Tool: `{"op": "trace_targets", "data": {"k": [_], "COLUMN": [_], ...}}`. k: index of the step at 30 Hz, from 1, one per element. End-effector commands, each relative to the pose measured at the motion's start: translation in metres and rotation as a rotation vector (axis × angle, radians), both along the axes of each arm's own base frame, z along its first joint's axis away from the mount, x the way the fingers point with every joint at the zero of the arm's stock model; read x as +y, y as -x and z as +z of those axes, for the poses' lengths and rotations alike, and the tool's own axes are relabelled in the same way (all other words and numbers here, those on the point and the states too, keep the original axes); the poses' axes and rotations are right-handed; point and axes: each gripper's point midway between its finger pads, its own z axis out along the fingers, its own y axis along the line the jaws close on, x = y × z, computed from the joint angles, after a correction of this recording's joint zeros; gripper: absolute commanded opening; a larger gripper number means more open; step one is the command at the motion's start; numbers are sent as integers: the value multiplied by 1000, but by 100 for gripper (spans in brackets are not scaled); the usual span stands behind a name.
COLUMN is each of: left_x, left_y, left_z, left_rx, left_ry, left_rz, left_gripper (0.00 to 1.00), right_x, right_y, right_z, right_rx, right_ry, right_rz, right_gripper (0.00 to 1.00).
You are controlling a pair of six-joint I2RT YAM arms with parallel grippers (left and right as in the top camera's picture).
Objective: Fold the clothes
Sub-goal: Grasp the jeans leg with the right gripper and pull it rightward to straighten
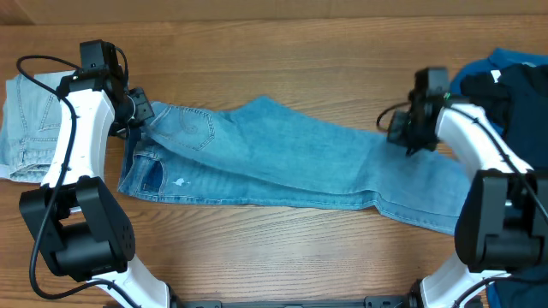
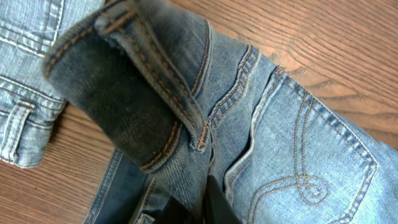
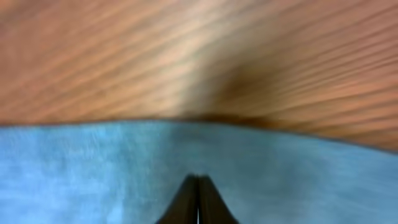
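The jeans (image 1: pixel 282 162) lay stretched across the table (image 1: pixel 282 51), waist to the left, legs to the right. The left gripper (image 1: pixel 137 114) grasped the waistband (image 2: pixel 124 93), which stood bunched and lifted off the table. The right gripper (image 1: pixel 409 139) sat clenched at the far edge of a leg (image 1: pixel 411 184); whether denim was caught between its tips could not be told. To fold well, both ends would likely need lifting together and keeping taut, so the cloth came over without creasing. A folded pale pair (image 1: pixel 26 120) lay just beside the waist and a dark pile (image 1: pixel 514 77) near the leg ends, leaving little room either side
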Motion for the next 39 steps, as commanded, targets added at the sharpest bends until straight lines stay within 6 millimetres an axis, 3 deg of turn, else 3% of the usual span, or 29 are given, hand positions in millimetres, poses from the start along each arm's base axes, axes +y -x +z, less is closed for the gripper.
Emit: {"op": "trace_targets", "data": {"k": [1, 4, 7, 9, 11, 14, 20, 23, 25, 28, 30, 34, 39], "left_x": [4, -4, -5, -5, -5, -10, -14, -14, -13, -7, -2, 14, 17], "left_y": [1, 0, 0, 0, 0, -2, -2, -2, -1, 0, 1, 5, 13], "left_z": [0, 0, 0, 0, 0, 0, 0, 0, 0, 0, 0, 0, -2], "left_rx": [-3, -12, -13, -10, -10, -21, -20, -20, -20, -13, -6, 13, 49], "left_ry": [-5, 39, 43, 43, 44, 72, 91, 91, 89, 55, 27, -58, -73], "left_rz": [-3, -17, -19, -19, -18, -28, -34, -34, -33, -21, -13, 15, 35], "left_gripper": [5, 5, 5, 4, 5, 5, 5, 5, 6, 6, 6, 6, 6], "right_x": [-49, -80, -96, -129, -137, -127, -108, -87, -62, -24, -12, -13, -18], "right_y": [10, 33, 35, 49, 59, 68, 81, 76, 67, 52, 44, 29, 4], "right_z": [30, 20, 19, 19, 15, -1, -54, -73, -84, -85, -85, -83, -75], "right_rx": [30, 93, 74, 80, 84, 118, 116, 72, 47, 27, 8, -53, -163], "right_ry": [94, 75, -39, -33, -91, -119, -113, -162, -182, -165, -127, -96, -65], "right_rz": [-284, -366, -284, -360, -412, -405, -409, -362, -263, -107, -55, -34, 29], "right_gripper": [4, 4, 4, 4, 4, 4, 4, 4, 4, 4, 4, 4, 4]}}
